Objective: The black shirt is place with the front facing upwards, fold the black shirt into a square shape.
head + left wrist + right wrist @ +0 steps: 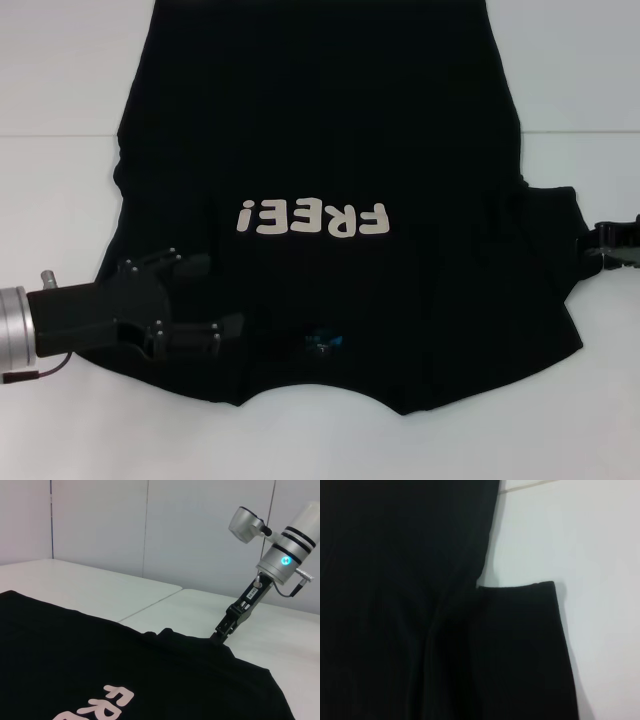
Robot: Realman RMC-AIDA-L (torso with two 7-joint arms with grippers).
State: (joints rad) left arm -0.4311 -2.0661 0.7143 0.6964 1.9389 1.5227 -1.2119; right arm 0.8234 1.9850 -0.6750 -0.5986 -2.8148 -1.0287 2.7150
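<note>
White counter (60, 90), seam line across it; pale wall panels (100, 525) behind. One black shirt (320, 150) spread flat, "FREE!" lettering (312, 218) up. Two hands: left hand (205, 297) over shirt near collar, fingers apart; right hand (612, 243) at sleeve edge, finger state cannot tell.

Black left gripper (205, 300), silver wrist cuff, thin red cable
</note>
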